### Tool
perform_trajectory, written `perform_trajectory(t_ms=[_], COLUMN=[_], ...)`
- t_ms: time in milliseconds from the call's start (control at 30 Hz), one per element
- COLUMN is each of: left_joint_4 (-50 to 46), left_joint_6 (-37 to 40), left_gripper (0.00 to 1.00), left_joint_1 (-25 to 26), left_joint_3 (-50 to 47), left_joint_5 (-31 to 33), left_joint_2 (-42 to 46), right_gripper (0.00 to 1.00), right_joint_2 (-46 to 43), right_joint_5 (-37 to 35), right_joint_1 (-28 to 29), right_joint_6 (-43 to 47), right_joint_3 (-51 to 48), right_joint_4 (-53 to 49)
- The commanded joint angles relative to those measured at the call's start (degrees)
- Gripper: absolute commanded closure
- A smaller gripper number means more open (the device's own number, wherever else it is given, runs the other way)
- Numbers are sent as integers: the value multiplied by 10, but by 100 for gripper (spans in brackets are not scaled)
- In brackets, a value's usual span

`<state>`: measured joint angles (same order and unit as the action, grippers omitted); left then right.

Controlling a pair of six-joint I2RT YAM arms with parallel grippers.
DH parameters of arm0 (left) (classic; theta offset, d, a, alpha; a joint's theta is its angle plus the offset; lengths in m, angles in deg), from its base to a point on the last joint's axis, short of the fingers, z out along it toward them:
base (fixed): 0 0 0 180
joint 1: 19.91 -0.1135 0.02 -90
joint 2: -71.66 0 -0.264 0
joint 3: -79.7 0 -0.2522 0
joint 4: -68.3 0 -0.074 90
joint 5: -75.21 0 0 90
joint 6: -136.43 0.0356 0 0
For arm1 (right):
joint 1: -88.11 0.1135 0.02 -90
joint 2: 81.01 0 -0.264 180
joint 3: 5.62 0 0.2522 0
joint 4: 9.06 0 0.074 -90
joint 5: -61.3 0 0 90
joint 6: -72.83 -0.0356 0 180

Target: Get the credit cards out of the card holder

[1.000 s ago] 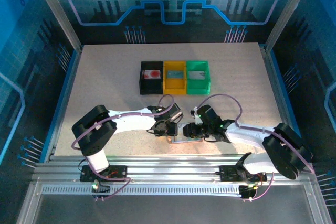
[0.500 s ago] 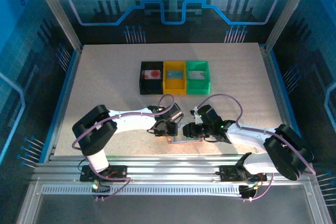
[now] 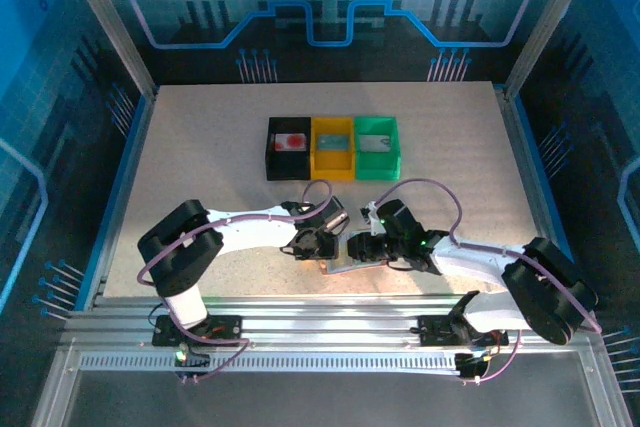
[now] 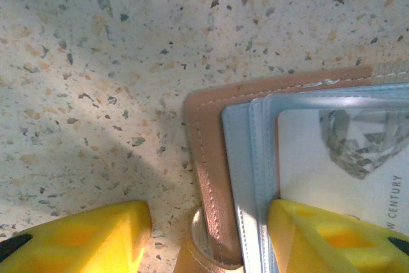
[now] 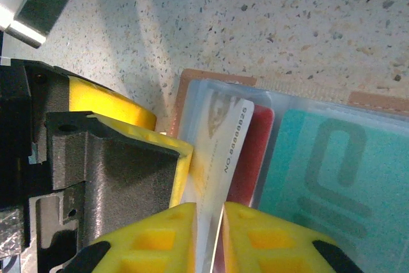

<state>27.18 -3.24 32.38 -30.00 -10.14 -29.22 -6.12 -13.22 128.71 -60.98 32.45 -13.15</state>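
The salmon-pink card holder (image 4: pixel 208 158) lies open on the table near the front edge, its grey-blue lining up (image 3: pixel 345 266). My left gripper (image 4: pixel 209 222) stands open astride its left edge, one finger on the table and the other pressing on the lining. My right gripper (image 5: pixel 209 222) is shut on a white credit card (image 5: pixel 223 139) that sticks partly out of its pocket. Beside it, a red card (image 5: pixel 252 151) and a teal-green card (image 5: pixel 332 171) lie in clear pockets. Both grippers meet over the holder in the top view, left (image 3: pixel 318 244) and right (image 3: pixel 362 249).
Black (image 3: pixel 288 147), yellow (image 3: pixel 333 147) and green (image 3: pixel 377 145) square bins stand in a row at mid-table, each with something small inside. The left gripper's black and yellow finger (image 5: pixel 108 103) sits close against the right gripper's left side. The table's front edge is just in front of the holder.
My right gripper's jaws have narrowed onto the white card. Both arms have stayed almost where they were, and the left gripper's opening is unchanged.
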Motion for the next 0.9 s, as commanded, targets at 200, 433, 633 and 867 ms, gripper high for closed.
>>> perform_trajectory(t_ms=[200,433,633,867], left_joint_4=[107,106,104,105], left_joint_6=[-14,-14,-14,-14], left_gripper=[46,46,46,46], left_joint_1=[18,18,17,17], left_joint_3=[-39,-38,-41,-42], left_joint_5=[-79,-79,-77,-75], left_joint_2=[-101,-101,-96,-95], right_gripper=[89,97,100,100], right_joint_2=[-9,-19,-48,-71], right_joint_5=[34,24,2,0], right_joint_1=[23,23,19,0], right_joint_6=[-2,1,14,19], right_joint_3=[-7,-12,-13,-18], right_joint_4=[42,32,-1,-20])
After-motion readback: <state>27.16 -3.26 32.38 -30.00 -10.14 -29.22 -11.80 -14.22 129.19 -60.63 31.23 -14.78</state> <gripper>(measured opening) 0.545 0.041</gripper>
